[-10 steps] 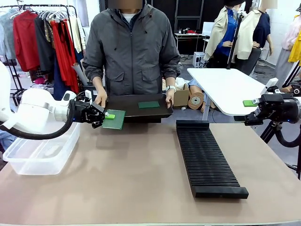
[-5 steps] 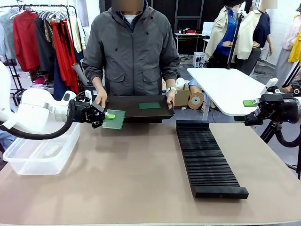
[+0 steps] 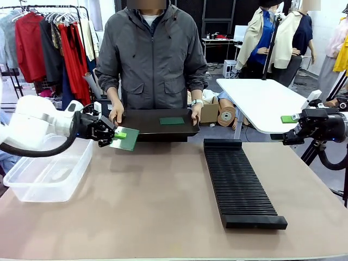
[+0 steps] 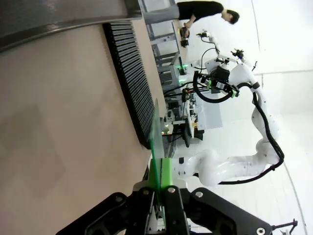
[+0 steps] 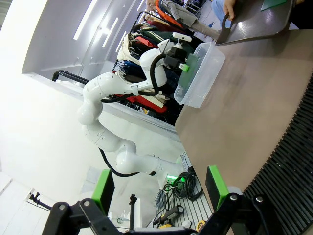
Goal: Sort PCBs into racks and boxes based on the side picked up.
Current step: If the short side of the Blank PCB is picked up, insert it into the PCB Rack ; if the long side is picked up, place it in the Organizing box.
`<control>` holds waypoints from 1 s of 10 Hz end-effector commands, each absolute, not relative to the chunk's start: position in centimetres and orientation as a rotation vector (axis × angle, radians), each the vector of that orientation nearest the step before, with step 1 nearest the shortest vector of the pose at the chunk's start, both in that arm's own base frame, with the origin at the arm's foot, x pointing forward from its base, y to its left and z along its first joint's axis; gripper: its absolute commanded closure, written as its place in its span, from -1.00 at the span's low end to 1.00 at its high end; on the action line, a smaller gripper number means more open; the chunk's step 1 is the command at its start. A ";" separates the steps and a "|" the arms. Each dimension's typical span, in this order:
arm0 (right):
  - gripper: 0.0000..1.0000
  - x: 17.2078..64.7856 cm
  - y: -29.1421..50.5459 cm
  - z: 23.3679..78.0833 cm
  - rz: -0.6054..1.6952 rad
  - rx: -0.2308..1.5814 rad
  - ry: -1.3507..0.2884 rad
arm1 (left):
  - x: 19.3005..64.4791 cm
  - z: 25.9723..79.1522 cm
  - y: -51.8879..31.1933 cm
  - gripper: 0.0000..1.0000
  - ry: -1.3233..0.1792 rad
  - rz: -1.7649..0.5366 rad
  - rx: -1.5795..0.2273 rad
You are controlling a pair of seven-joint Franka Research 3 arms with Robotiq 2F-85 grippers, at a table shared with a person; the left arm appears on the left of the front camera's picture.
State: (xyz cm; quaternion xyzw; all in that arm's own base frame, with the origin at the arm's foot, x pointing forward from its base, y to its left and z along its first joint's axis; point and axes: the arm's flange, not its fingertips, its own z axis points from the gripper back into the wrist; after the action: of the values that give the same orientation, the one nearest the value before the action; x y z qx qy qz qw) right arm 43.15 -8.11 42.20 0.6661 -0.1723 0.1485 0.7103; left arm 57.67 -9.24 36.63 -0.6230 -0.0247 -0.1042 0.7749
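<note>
My left gripper (image 3: 116, 134) is shut on the edge of a green PCB (image 3: 126, 141), holding it in the air just off the left end of the black tray (image 3: 147, 117) that a person holds in both hands. A second PCB (image 3: 172, 120) lies flat on that tray. In the left wrist view the held PCB (image 4: 156, 139) stands edge-on between my green pads (image 4: 166, 169). The clear box (image 3: 49, 168) sits below and left of the gripper. The black slotted rack (image 3: 239, 185) lies right of centre. My right gripper (image 3: 291, 120) hangs open at the far right, its pads (image 5: 215, 186) wide apart and empty.
The person stands at the far edge behind the tray. A white side table (image 3: 263, 100) stands behind the right arm. Bare brown tabletop (image 3: 147, 201) lies between the box and the rack. From the right wrist view the box (image 5: 200, 73) and rack (image 5: 293, 152) both show.
My left gripper has drawn the PCB left and slightly down, away from the tray's left end toward the box. The tray, the person's hands and my right arm have stayed put.
</note>
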 end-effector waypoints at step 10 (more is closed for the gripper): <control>-1.00 43.3 -8.2 42.4 0.336 1.475 -0.389 | 51.7 46.6 4.0 1.00 -0.086 -0.117 -0.885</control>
State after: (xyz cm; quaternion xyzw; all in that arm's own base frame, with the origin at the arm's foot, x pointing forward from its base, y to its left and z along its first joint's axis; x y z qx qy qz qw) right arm 43.16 -8.12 42.17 0.6662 -0.1720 0.1482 0.7103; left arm 52.79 3.82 46.44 -0.4553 -0.0401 -0.0699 0.8867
